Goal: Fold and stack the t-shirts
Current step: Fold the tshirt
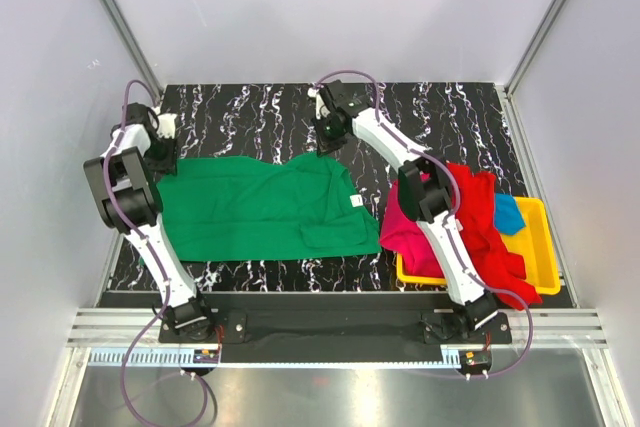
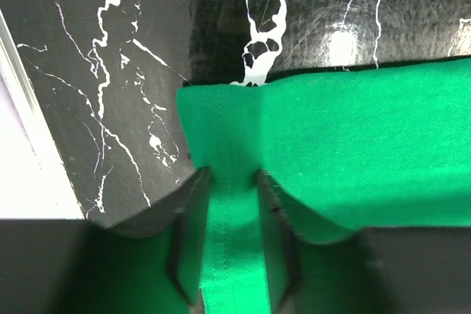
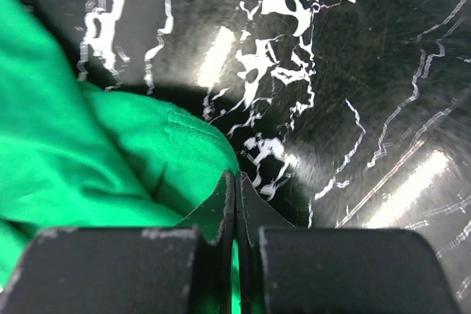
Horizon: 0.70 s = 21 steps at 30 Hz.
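A green t-shirt (image 1: 260,207) lies spread flat on the black marble table (image 1: 250,107). My left gripper (image 1: 165,154) is at its far left corner. In the left wrist view a hemmed strip of the green t-shirt (image 2: 353,137) fills the gap of the left gripper (image 2: 229,174), and both fingers are closing on it. My right gripper (image 1: 325,142) is at the shirt's far right edge. In the right wrist view the right gripper (image 3: 236,176) is shut, with a sliver of green cloth (image 3: 88,152) pinched between the jaws. Red (image 1: 490,237), magenta (image 1: 405,227) and blue (image 1: 508,213) t-shirts lie heaped at the right.
A yellow plastic tray (image 1: 545,247) at the right front holds the heap of shirts, which spills over its left rim. Grey walls with metal posts close in the table on the left, far and right sides. Bare marble shows beyond the green shirt.
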### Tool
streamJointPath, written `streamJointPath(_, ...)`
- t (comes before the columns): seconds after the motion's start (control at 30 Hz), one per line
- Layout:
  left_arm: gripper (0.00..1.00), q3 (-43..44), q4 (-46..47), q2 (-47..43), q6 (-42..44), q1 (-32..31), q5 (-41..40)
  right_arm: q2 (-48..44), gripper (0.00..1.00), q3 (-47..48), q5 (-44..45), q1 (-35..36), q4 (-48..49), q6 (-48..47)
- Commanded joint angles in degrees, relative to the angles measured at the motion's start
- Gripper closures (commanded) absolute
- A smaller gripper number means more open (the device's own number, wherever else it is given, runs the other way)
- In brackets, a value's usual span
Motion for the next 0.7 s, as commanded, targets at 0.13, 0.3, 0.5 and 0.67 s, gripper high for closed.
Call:
streamJointPath(0.13,0.96,0.37,3.04,-0.44,0.81,0.15,-0.05,-10.45,1.0,-4.34,1.42,-0.02,4.17,1.19)
streamJointPath(0.3,1.0,-3.14,6.29,-4.21,0.46,0.06,0.48,-15.21,1.0,-9.62,3.61,-0.37,6.64,2.07)
streamJointPath(0.5,1.0,-5.34,7.35,-8.08,1.25,0.23,-2.24,-21.36,1.0,-18.13,7.03,-0.63,8.47,2.24)
streamJointPath(0.67,1.0,-9.82,7.61,-10.37,2.48,0.76,-3.05,-26.72,1.0,-28.5,8.89,-0.72,11.11,5.48)
